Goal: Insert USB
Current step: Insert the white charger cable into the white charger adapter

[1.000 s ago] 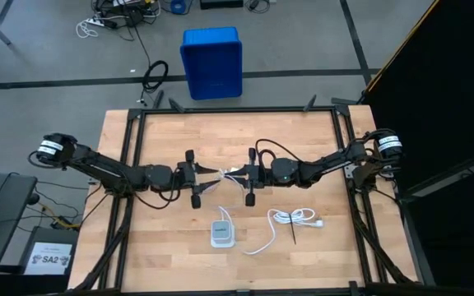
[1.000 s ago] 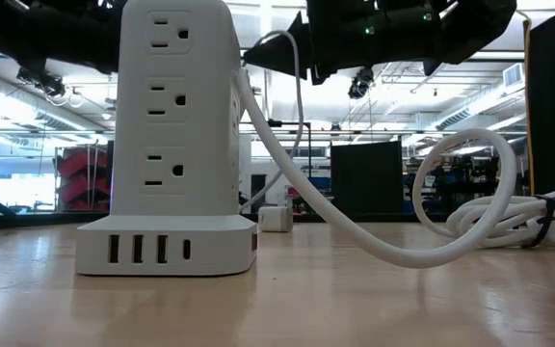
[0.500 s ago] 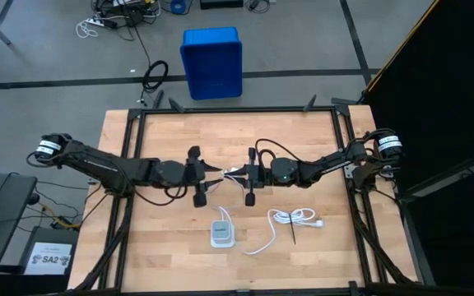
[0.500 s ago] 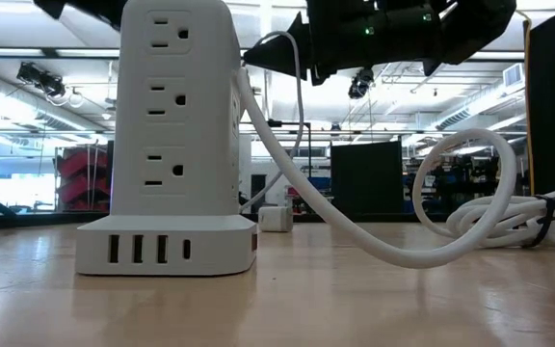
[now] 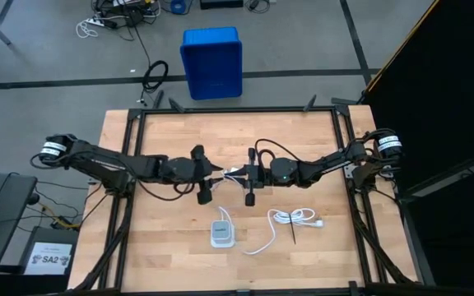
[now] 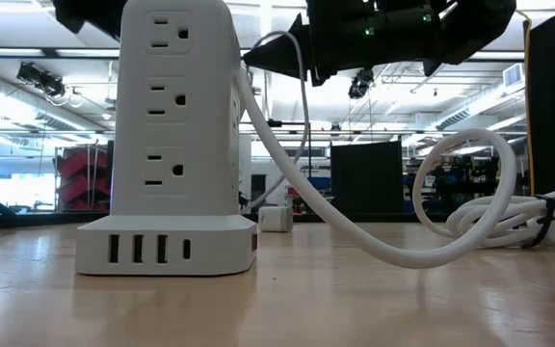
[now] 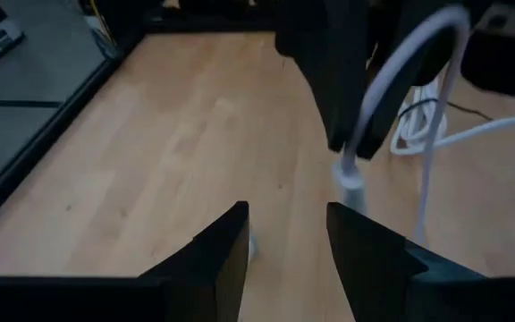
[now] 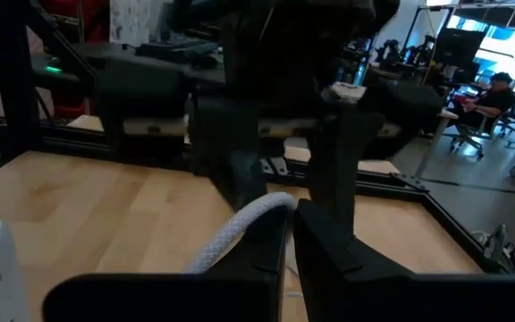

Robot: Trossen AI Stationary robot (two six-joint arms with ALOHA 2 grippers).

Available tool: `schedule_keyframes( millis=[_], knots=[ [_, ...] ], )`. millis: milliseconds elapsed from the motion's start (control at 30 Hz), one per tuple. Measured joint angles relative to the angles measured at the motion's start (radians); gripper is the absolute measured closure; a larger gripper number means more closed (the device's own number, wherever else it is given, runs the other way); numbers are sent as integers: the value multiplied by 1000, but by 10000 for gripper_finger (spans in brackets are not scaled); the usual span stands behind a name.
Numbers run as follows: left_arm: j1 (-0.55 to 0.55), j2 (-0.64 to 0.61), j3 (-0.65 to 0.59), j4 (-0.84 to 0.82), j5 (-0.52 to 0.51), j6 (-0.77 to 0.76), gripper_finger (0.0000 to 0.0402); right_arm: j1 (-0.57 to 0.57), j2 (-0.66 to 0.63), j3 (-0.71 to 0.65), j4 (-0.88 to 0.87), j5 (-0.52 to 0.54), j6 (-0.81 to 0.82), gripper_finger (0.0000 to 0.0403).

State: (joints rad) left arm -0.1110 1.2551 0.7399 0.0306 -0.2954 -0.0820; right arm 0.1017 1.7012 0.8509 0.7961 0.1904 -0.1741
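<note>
Nearest the front edge of the surface (image 5: 155,263): white outlet tower (image 5: 221,233) standing upright, USB ports in a row along its base, facing the low camera. Thick white cord (image 6: 374,241) sweeping from the tower's side down across the wood, ending in a coil tied with a black band (image 5: 293,219) toward the right edge.

Farther back, near the middle of the surface and raised above it: right claw (image 5: 239,173) pinched fully shut on the USB cable (image 7: 418,98), the thin whitish line arching out of the fingers and hanging down to a small white plug (image 7: 351,182). Held up like this, probably to present the plug end for a handover.

Facing it, left claw (image 7: 284,234) partly open, nothing between the fingers, lined up just short of the dangling plug, likely poised to take it.

Beyond the far edge, on the floor: blue bin (image 5: 212,62).
</note>
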Motion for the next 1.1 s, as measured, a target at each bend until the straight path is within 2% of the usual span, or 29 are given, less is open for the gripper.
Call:
schedule_keyframes(
  millis=[167, 333, 467, 667, 1100],
  knots=[
    [1, -4, 0, -8, -19, 8, 263, -1, 0, 0, -13, 1, 0, 403],
    [2, -35, 29, -129, -72, 14, 263, -1, 0, 0, -32, 3, 0, 403],
    [1, -40, 57, -187, -56, -1, 263, -4, 0, 0, -36, 3, 0, 403],
    [0, -40, 62, -149, 23, -4, 263, -8, 0, 0, -36, 3, 12, 403],
    [4, 33, 63, -61, 38, -32, 263, -8, 0, 0, -31, 3, 14, 403]
  ],
)
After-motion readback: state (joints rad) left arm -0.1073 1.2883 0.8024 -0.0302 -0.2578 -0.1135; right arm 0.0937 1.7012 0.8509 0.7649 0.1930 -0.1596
